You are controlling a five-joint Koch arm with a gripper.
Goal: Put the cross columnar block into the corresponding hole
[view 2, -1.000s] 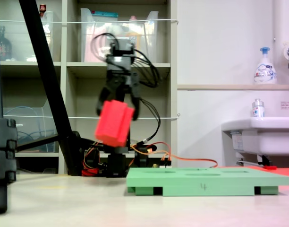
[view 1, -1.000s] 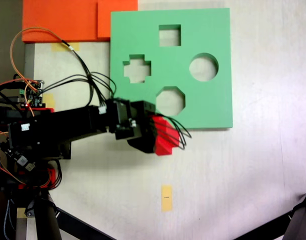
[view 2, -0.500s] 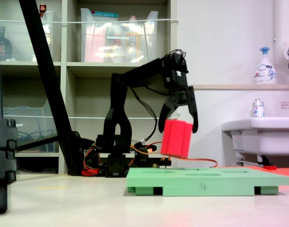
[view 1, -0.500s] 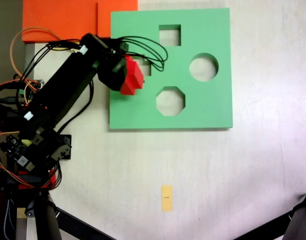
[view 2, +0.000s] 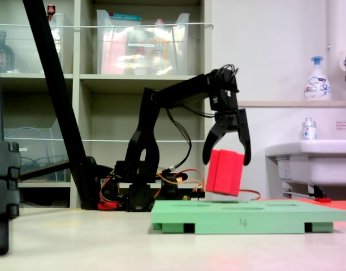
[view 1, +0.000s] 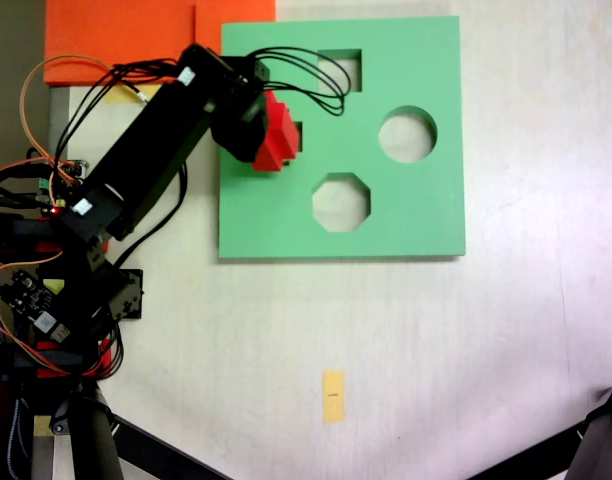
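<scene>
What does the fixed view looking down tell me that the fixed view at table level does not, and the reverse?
Looking down, a fixed view gives layout: the red block over the left part of the green board, over the cross-shaped cutout. At table level, a fixed view gives height: the block hangs slightly tilted just above the board, not inserted. Both show the tool shut on the block.

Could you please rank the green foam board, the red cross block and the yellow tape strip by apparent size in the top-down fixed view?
1. Green foam board, by far largest.
2. Red cross block, raised nearer the camera, partly hidden by the hand.
3. Yellow tape strip, smallest.
</scene>
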